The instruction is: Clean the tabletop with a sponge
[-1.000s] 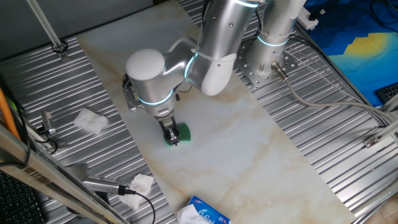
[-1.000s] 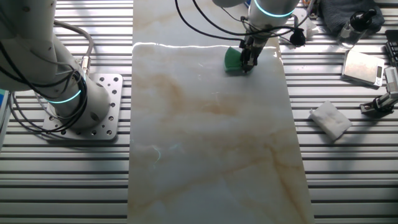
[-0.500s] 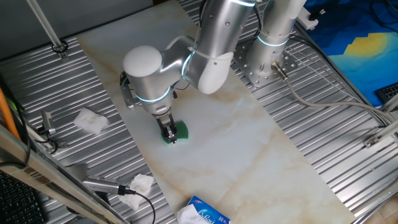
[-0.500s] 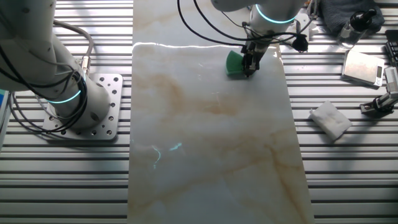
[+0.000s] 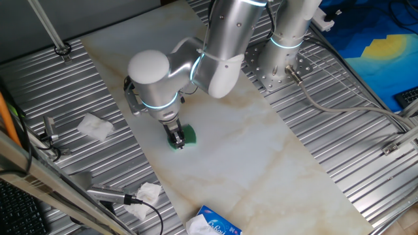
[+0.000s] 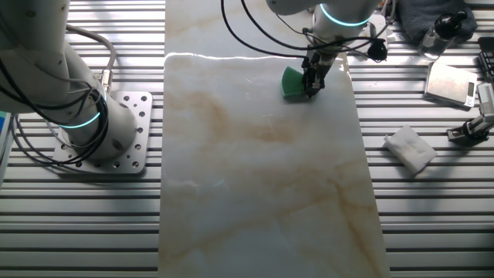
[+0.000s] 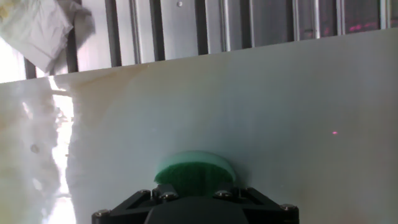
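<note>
Near the tabletop's (image 5: 261,150) long edge, the gripper (image 5: 177,140) is clamped on the sponge (image 5: 188,135), pressed to the slab; excess downward force could squeeze it free mid-wipe.

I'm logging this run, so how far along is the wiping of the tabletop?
Done: the gripper is shut on the sponge and has it pressed on the tabletop. In hand: wiping near one long edge. Left: brown streaks show across most of the slab, though they may be veining rather than dirt.
</note>
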Controlling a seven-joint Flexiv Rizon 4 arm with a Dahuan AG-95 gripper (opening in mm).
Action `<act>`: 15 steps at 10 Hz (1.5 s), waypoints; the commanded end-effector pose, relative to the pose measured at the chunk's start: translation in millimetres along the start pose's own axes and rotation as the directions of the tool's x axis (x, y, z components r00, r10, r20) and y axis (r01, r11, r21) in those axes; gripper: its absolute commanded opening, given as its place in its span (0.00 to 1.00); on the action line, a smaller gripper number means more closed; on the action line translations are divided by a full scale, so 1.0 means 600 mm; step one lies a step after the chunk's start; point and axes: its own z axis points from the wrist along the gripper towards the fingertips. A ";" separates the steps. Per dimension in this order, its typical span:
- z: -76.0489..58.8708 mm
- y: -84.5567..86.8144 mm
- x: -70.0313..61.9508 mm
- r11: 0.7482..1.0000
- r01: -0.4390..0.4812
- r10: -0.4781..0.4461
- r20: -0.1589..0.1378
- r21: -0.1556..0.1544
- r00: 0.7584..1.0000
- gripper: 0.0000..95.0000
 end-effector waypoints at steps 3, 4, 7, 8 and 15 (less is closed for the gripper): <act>0.000 -0.022 0.002 1.000 0.024 -0.024 0.002 0.015 1.000 0.40; 0.000 -0.028 0.003 0.999 0.030 -0.030 0.001 0.015 1.000 0.40; -0.004 -0.048 0.004 0.999 0.044 -0.044 -0.002 0.009 0.999 0.40; -0.003 -0.057 0.009 0.998 0.056 -0.056 0.000 0.011 0.998 0.40; -0.003 -0.127 0.031 0.991 0.135 -0.135 0.000 0.010 0.991 0.40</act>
